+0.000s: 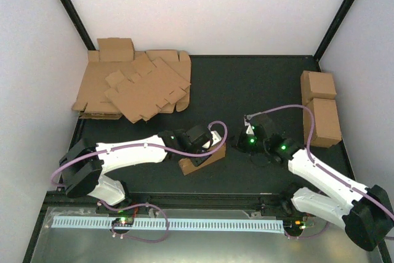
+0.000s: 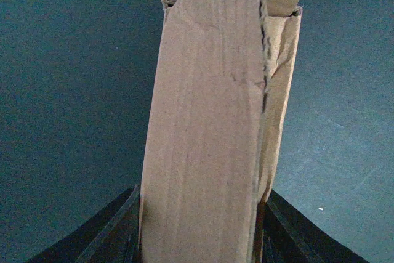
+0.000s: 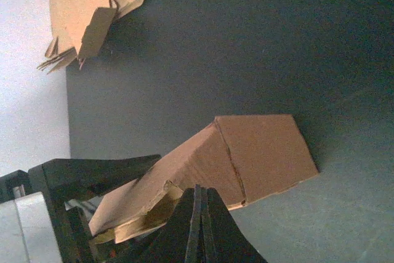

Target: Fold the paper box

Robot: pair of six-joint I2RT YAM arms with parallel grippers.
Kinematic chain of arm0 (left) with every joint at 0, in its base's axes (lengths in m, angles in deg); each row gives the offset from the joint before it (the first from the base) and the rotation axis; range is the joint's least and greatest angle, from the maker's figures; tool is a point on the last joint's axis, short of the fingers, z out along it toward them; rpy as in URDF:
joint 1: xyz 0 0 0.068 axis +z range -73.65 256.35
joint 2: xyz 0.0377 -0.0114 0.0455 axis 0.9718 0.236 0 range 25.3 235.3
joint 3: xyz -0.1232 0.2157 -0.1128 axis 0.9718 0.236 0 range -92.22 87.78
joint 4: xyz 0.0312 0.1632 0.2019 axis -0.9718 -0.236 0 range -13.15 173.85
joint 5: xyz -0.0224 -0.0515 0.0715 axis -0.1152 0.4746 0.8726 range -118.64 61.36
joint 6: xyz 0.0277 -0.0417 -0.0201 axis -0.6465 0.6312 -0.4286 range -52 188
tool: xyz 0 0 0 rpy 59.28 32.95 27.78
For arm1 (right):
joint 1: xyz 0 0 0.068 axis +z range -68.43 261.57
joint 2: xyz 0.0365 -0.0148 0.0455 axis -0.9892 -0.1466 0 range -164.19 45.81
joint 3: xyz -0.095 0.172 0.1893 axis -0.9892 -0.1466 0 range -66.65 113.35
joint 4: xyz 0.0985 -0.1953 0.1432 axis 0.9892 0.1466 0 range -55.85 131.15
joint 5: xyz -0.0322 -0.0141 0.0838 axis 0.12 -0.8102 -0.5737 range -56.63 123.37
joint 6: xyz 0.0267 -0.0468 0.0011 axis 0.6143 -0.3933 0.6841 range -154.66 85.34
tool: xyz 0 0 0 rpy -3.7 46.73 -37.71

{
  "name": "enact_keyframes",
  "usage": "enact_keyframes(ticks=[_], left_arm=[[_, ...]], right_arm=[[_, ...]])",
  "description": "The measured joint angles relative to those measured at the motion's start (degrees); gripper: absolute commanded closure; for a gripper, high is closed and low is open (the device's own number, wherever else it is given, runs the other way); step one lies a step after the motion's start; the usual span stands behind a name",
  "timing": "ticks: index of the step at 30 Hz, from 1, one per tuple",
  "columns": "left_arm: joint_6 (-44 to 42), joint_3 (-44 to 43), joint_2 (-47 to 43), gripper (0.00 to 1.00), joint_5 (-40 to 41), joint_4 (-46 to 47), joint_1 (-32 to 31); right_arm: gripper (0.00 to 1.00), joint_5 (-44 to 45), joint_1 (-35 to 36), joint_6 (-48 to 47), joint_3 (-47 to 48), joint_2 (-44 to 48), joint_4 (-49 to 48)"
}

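The top external view looks down from high above and behind the arm bases, taking in the whole dark matte table (image 1: 258, 84) from its near edge to the white far wall (image 1: 209, 10). The left wrist view sits very close, looking along the long brown cardboard box (image 2: 209, 127) at the tabletop. The right wrist view (rolled sideways) faces left, low and near, sharing that box and the far-left heap of flat brown cardboard sheets (image 3: 86, 10) with the top view.
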Motion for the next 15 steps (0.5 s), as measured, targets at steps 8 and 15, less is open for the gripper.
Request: enact_keyframes(ticks=[8,15], left_arm=[[0.0,0.0,0.0,0.51,0.0,0.0,0.0],[0.0,0.0,0.0,0.51,0.3,0.0,0.0]], right_arm=[[0.84,5.2,0.0,-15.5,1.7,2.6,3.1],[0.56,5.7,0.0,-29.2,-7.8,9.7,-7.3]])
